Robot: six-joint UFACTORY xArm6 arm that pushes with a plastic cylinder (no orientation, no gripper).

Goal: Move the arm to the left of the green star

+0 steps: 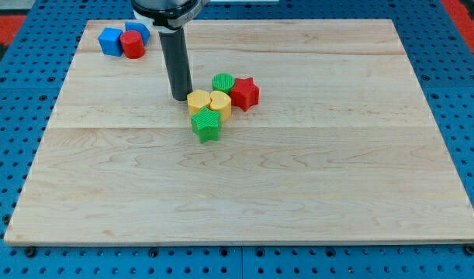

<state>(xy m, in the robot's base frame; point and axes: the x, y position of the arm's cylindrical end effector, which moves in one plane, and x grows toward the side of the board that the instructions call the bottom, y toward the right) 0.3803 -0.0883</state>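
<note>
The green star (206, 125) lies near the middle of the wooden board (337, 178). It touches the lower side of a cluster: a yellow hexagon (198, 101), a yellow heart (219, 101), a green cylinder (223, 83) and a red star (244, 93). My tip (181, 98) rests on the board just to the left of the yellow hexagon, up and to the left of the green star, a short gap from it.
At the board's top left corner stand a blue cube (109, 41), a red cylinder (132, 44) and another blue block (138, 32), packed together. The board lies on a blue perforated table (12, 101).
</note>
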